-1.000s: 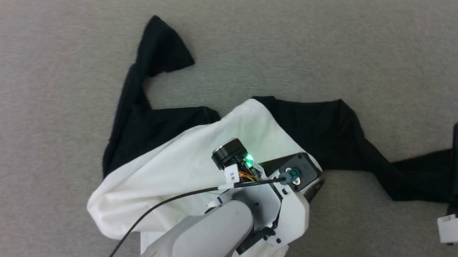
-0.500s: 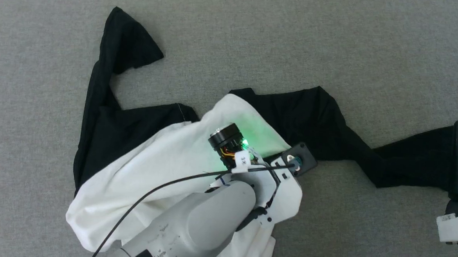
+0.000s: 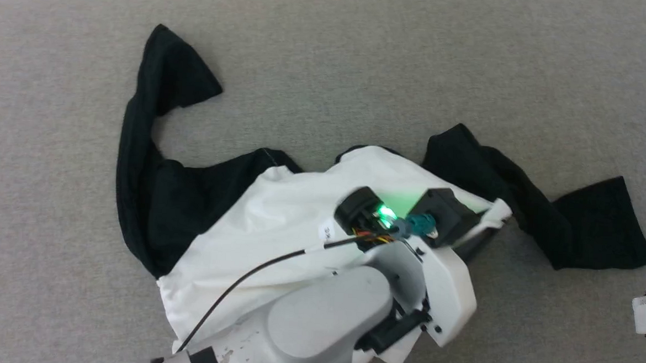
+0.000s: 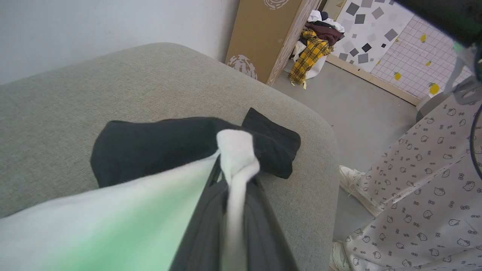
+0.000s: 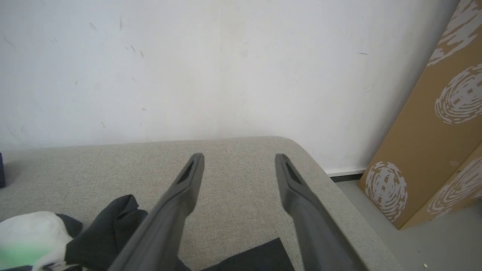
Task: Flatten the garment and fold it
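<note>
Garment (image 3: 276, 223) lies crumpled on the grey cushion (image 3: 362, 67), its white body bunched in the middle and its black sleeves trailing to either side. The left gripper (image 4: 235, 177) has its 2 fingers pinched together on a fold of the white cloth, likely so that edge can be drawn outward to spread the shirt. The right gripper (image 5: 240, 158) hangs with jaws apart and empty above the cushion's right end, near the right black sleeve (image 3: 591, 229), probably ready to take it. On the floor beyond, what looks like a pale bin (image 4: 319, 64) holds heaped clothes, with 1 yellow checked piece (image 4: 307, 58) spilling over.
</note>
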